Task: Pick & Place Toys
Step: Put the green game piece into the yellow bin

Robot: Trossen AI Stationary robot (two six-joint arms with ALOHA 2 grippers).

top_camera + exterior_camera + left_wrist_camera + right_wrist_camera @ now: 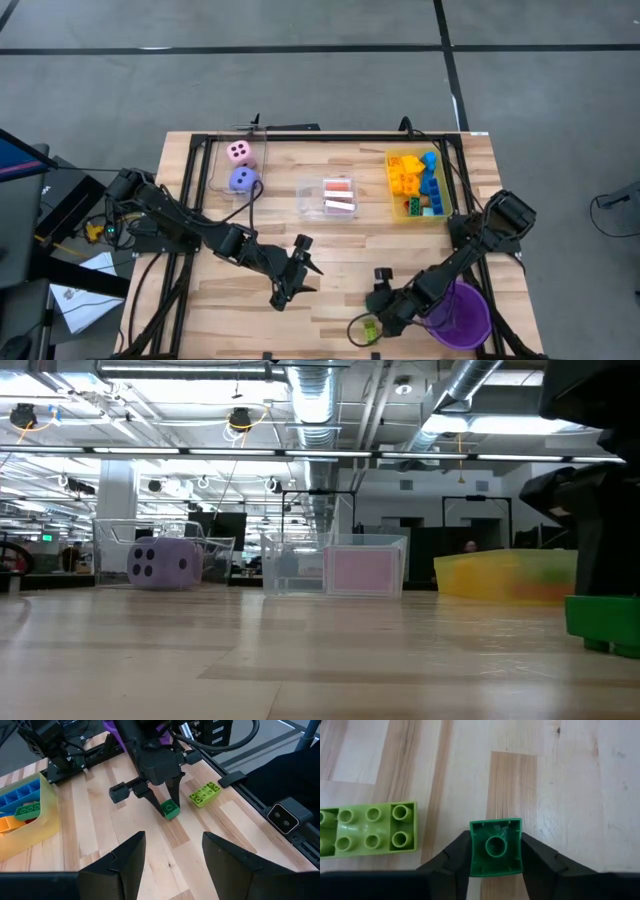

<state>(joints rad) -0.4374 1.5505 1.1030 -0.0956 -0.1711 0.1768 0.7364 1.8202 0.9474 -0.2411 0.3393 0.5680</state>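
My right gripper is near the table's front edge, shut on a small dark green brick. The brick also shows in the left wrist view and at the right of the low view. A lime-green brick lies flat on the table just beside it, studs up. My left gripper is open and empty at the table's middle front, pointing toward the right gripper; its fingers stand apart in its own view. My right gripper pinches the dark green brick's two opposite side walls between its two fingers. The fingers slant down from above. The brick's face with one round ring looks up at the wrist camera. I cannot tell whether it touches the table or hangs just above it.
A purple cup stands at the front right, to the right of the right gripper. At the back are a yellow bin of bricks, a clear bin with pink cards, and a pink die and a purple die.
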